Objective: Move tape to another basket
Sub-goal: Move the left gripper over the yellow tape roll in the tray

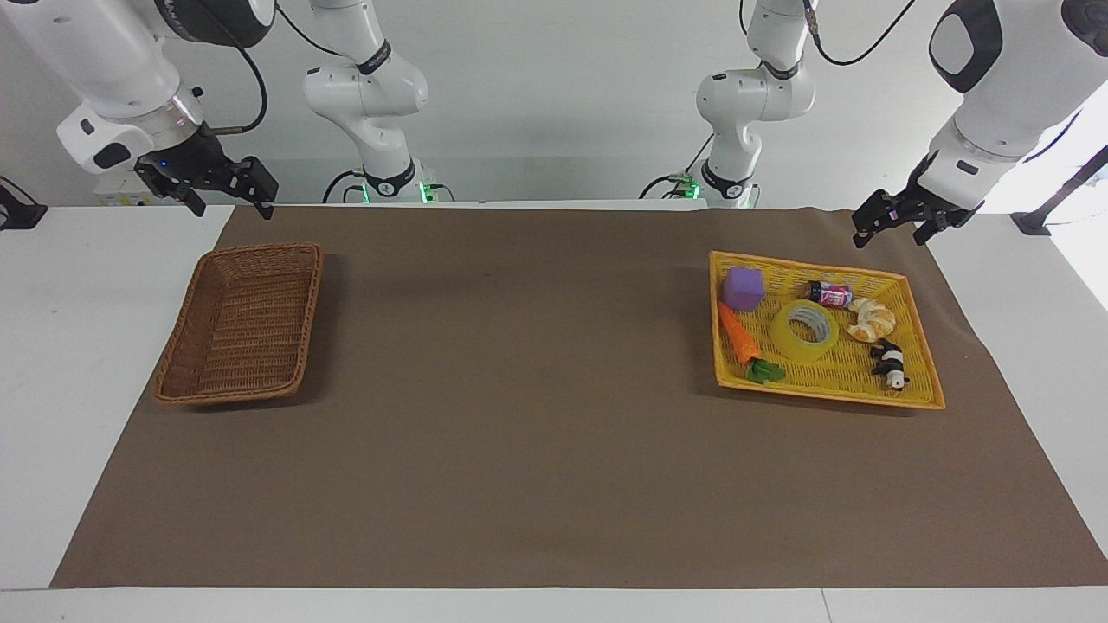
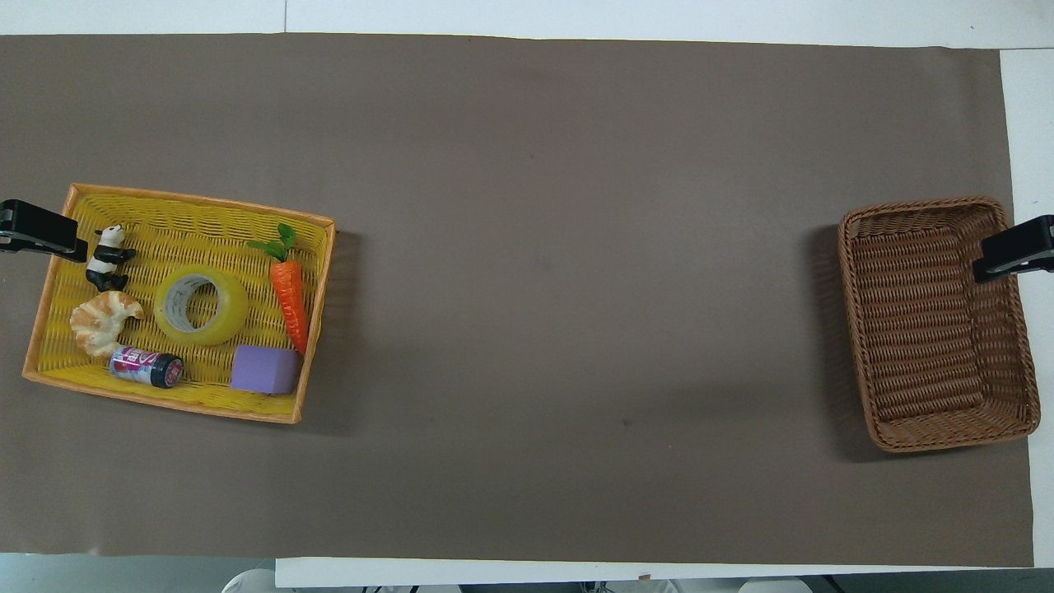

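The tape is a yellow ring lying flat in the middle of the yellow tray-basket, toward the left arm's end of the table; it also shows in the overhead view. The brown wicker basket stands with nothing in it toward the right arm's end, also seen in the overhead view. My left gripper hangs open and empty in the air over the cloth's edge by the yellow tray. My right gripper hangs open and empty over the cloth's edge by the brown basket.
In the yellow tray around the tape lie a purple cube, a toy carrot, a small can, a croissant and a toy panda. A brown cloth covers the table between the baskets.
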